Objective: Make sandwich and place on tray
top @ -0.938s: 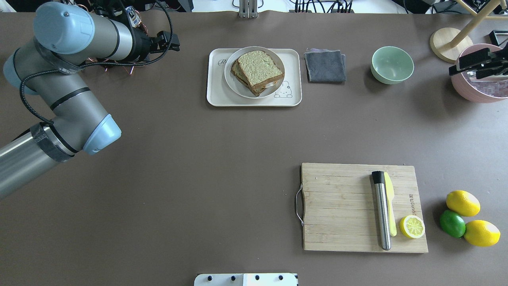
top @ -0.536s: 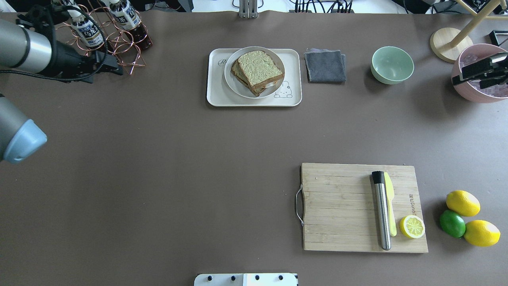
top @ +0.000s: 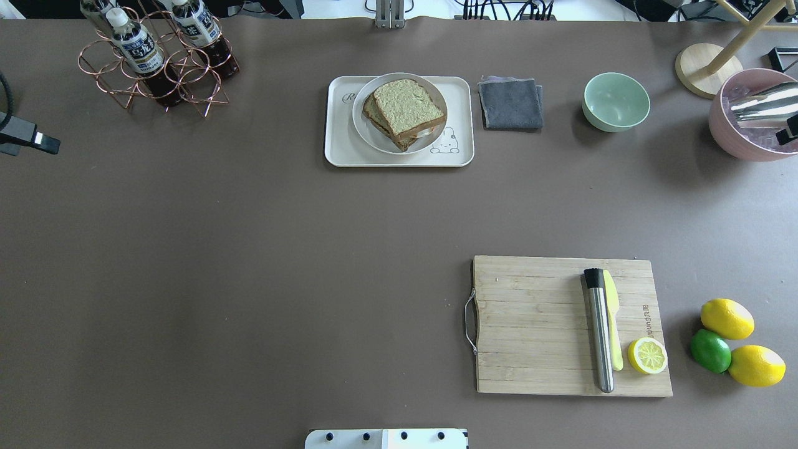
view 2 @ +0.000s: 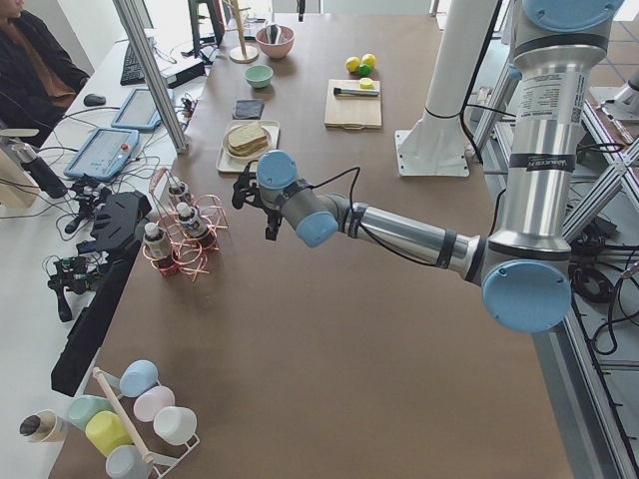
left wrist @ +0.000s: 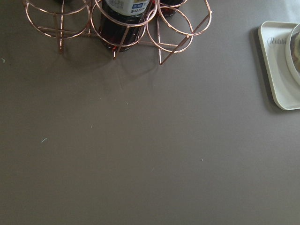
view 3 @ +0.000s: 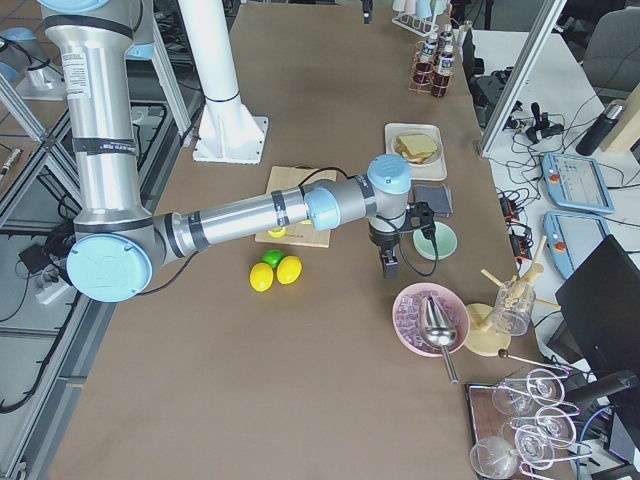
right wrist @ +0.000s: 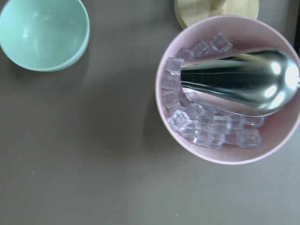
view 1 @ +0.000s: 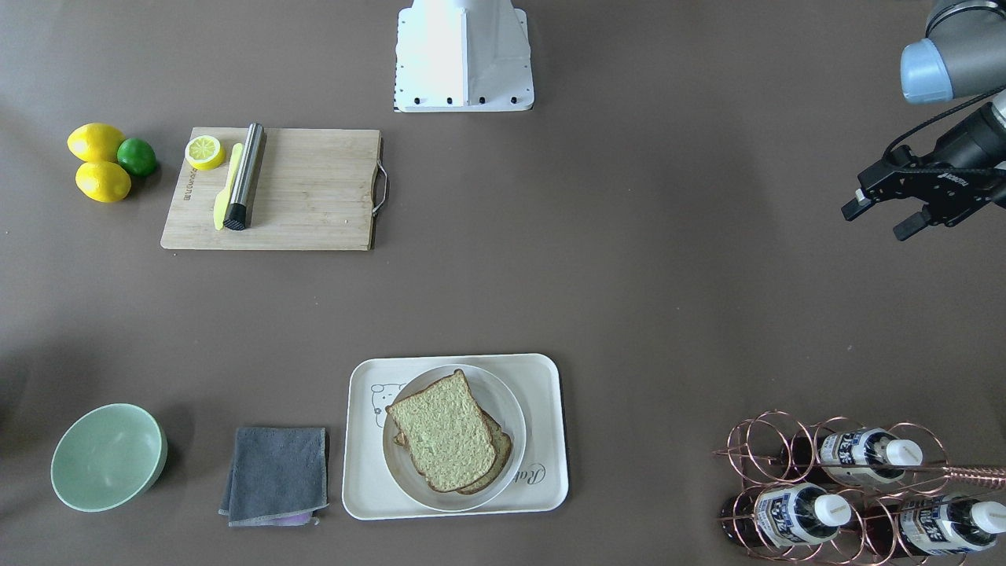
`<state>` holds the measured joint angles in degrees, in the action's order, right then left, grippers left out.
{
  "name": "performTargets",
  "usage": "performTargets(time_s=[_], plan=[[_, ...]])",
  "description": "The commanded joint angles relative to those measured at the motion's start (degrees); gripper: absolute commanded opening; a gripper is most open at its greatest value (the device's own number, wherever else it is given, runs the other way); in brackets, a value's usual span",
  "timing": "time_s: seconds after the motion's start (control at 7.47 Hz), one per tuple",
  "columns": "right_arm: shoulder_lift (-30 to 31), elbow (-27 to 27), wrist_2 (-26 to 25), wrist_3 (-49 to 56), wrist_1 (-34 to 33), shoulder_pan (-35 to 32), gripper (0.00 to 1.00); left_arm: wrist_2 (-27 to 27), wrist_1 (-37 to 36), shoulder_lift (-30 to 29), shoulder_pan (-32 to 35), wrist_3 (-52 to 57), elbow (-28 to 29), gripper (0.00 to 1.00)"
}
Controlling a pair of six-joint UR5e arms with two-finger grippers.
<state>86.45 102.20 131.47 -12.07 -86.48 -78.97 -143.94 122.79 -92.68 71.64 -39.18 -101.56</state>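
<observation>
Pulled back off the bottle rack [view 1: 833, 487] since half a second ago, the left hand [view 1: 876, 222] hangs empty near the right edge of the front-facing view, fingers [view 1: 853, 210] apart. Overhead, the sandwich [top: 408, 112] sits on a plate [top: 369, 136] on the tray [top: 340, 146], mid far edge. From the right end, the right hand's fingers are apart.

I see the sandwich [top: 408, 111] assembled: two speckled tan slices with brown crusts, stacked flat, the top one skewed off the lower, lying on a round white plate [top: 363, 132]. The plate sits inside the cream rounded-rectangle tray [top: 340, 148], which has a bear drawing in one corner and script in the opposite one. The tray lies flat near the far edge of the table [top: 249, 249].
</observation>
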Motion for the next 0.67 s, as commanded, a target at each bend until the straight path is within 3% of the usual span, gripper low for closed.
performTargets(time_s=[0.0, 0.13, 0.4, 0.54], plan=[[-0.3, 5.3, -13.2, 20.3, -21.2, -3.8, 1.00, -0.3, -1.7, 6.3, 5.4, 18.3, 1.4, 0.98], [1.3, 5.4, -12.0, 20.5, -20.8, -4.7, 1.00, 1.2, -7.5, 6.2, 7.9, 26.5, 1.4, 0.98], [3.5, 5.1, -8.4, 20.4, -20.5, -4.7, 1.00, 14.2, -22.7, 4.0, 13.8, 45.8, 1.2, 0.98], [4.2, 5.1, -6.8, 20.4, -20.4, -4.7, 1.00, 21.6, -28.5, 1.1, 15.0, 50.5, 1.3, 0.98]])
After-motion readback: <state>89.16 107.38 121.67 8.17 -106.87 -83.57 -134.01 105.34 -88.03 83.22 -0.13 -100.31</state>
